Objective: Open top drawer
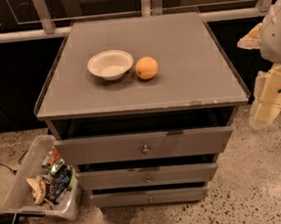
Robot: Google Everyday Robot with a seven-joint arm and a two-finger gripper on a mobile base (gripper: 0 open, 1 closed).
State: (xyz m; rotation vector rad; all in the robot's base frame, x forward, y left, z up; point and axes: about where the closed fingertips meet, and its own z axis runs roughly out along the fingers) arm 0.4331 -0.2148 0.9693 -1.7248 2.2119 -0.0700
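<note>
Widest grey top drawer (pixel 192 142), small round metal knob (pixel 144 148) at centre: sitting under flat grey cabinet top (pixel 191 70), seemingly standing slightly out, dark gap above; fuller pull appearing needed. Cream gripper (pixel 270 103): hanging right of cabinet, well apart from knob, touching nothing; grip standing fully open.

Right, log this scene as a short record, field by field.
top drawer: front looks pulled out a little, with a dark gap above it
knob: at the centre of that front, nothing touching it
gripper: right of the cabinet, apart from the drawer
cabinet top: white bowl on the left, orange beside it on the right
middle drawer: below the top drawer
bottom drawer: lowest
bin: on the floor left of the cabinet, holding wrappers
</note>
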